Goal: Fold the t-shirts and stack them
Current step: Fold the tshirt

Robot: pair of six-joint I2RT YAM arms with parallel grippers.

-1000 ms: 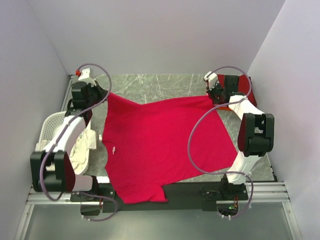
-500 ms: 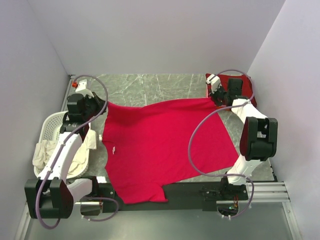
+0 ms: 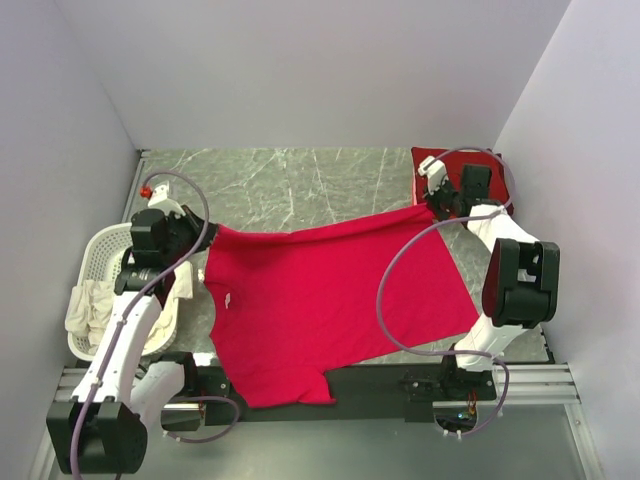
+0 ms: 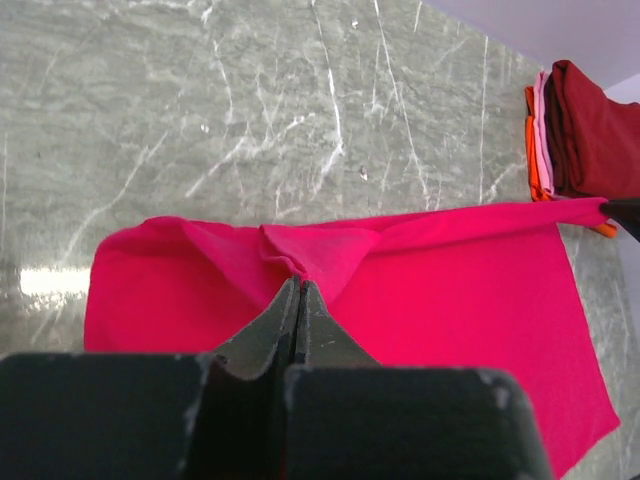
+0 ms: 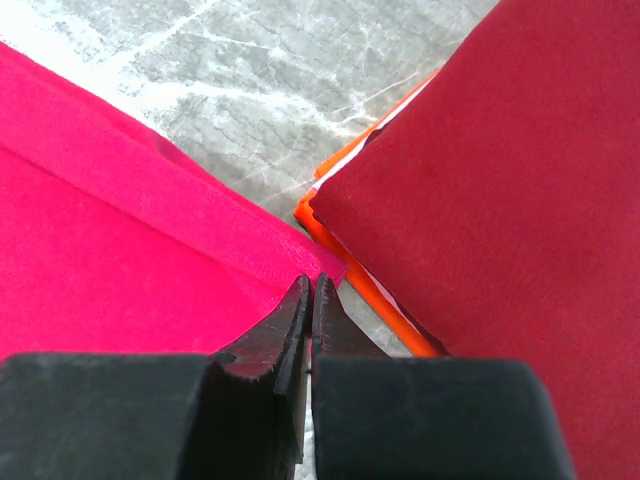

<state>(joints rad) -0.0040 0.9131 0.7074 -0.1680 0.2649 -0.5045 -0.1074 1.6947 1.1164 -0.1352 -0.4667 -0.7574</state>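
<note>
Left fingers (image 4: 265,335) and right fingers (image 5: 275,330), clamped shut, hold the far edge of the crimson t-shirt (image 3: 320,300) taut crosswise; cloth trails nearward.

White shells and black joint blocks on the left arm (image 3: 125,325) and the right arm (image 3: 520,280); lilac cables (image 3: 379,290) loop off both. A small red cap (image 3: 147,190), possibly a button. Fingers (image 4: 263,338) dark, tapered.

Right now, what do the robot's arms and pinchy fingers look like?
The left arm and right arm are both white tubes with chunky black joint blocks. A grey-purple cable loops along each one. The left gripper and right gripper have dark, flat fingers that taper to thin tips. A small red part sits by the left wrist.
</note>
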